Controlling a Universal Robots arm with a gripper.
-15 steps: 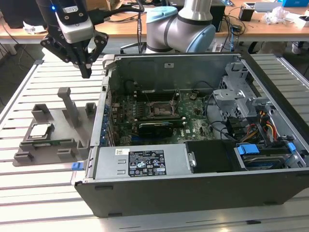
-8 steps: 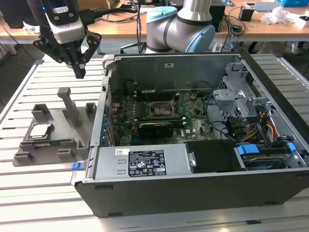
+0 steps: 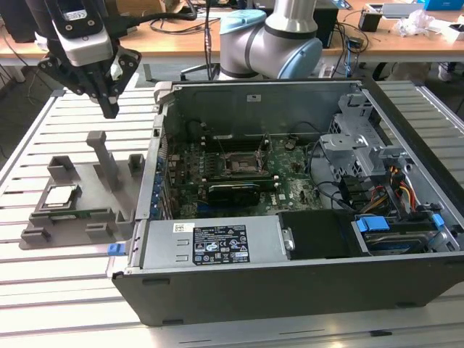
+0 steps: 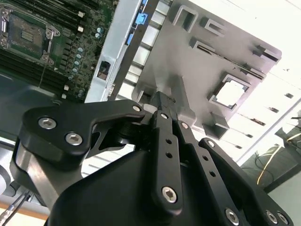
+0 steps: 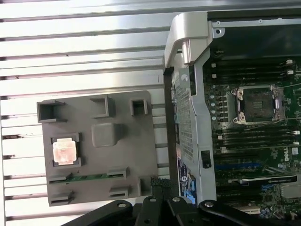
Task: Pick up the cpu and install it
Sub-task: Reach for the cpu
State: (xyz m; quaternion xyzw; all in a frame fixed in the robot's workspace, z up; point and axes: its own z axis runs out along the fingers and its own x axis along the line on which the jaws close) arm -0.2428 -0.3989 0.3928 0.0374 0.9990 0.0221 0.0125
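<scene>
The cpu [image 3: 59,196] lies flat in a square pocket of the grey holder tray [image 3: 90,177], at the exterior view's left, its silver top plate facing up. Both wrist views show the cpu [image 4: 233,92] [image 5: 64,152] in its pocket. My gripper [image 3: 110,107] hangs well above the tray's far end, fingers pressed together and holding nothing. The black fingers [image 4: 165,122] meet at their tips in the second wrist view. The dark socket [image 3: 243,163] with its metal frame sits on the motherboard inside the open computer case [image 3: 290,290]; the socket [image 5: 257,104] looks unfilled.
A tall grey post [image 3: 105,156] rises from the tray between my gripper and the cpu. A green memory stick [image 5: 87,177] lies in a slot of the tray. The case's metal side wall [image 3: 154,167] stands between tray and motherboard. Drive cages and cables [image 3: 370,181] fill the case's right side.
</scene>
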